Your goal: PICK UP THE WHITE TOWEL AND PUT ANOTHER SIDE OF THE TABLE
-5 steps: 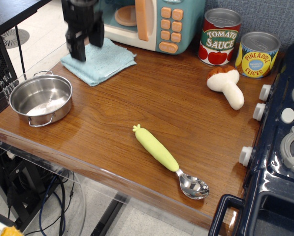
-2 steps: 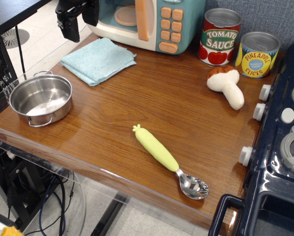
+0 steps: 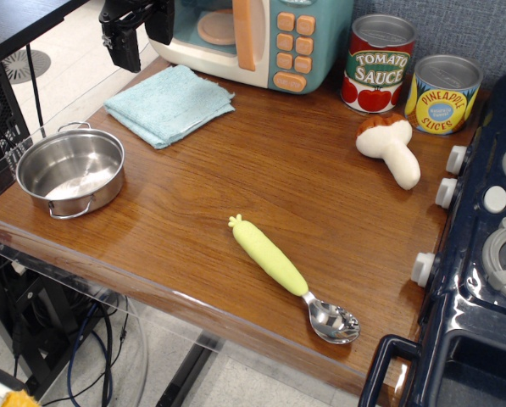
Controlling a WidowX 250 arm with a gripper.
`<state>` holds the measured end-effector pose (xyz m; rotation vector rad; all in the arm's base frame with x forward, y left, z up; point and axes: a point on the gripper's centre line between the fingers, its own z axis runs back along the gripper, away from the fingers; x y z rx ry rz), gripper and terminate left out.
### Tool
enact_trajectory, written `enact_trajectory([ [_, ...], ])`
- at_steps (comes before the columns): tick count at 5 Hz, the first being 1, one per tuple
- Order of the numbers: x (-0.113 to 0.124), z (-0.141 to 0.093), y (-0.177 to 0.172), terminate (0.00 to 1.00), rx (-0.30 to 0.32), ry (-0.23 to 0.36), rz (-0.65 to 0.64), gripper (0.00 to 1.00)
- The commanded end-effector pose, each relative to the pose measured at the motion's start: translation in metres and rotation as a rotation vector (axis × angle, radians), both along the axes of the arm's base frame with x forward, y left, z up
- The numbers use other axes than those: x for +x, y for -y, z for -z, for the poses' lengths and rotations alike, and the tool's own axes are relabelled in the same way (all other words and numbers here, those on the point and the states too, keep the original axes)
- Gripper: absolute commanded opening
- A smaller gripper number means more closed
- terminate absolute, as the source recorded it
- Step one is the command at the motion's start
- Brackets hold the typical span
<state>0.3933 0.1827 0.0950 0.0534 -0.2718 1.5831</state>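
While clear of the tool point(image 3: 134, 38), white towel point(image 3: 169, 103) flat.

Single fixed view, raised, off the worktop's point(image 3: 320, 170) front-right corner, looking down and across toward the back wall. Medium range: whole worktop fits, floor and cables below front edge, toy stove point(image 3: 481, 254) cropped at right, gripper point(image 3: 132, 30) cut by top-left frame edge. No second view.
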Motion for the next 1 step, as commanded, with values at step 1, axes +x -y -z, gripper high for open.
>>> enact_trajectory([
  [1, -0.007, -0.0343, -0.0008, 1.0, 0.036, 0.075, 0.004, 1.0],
])
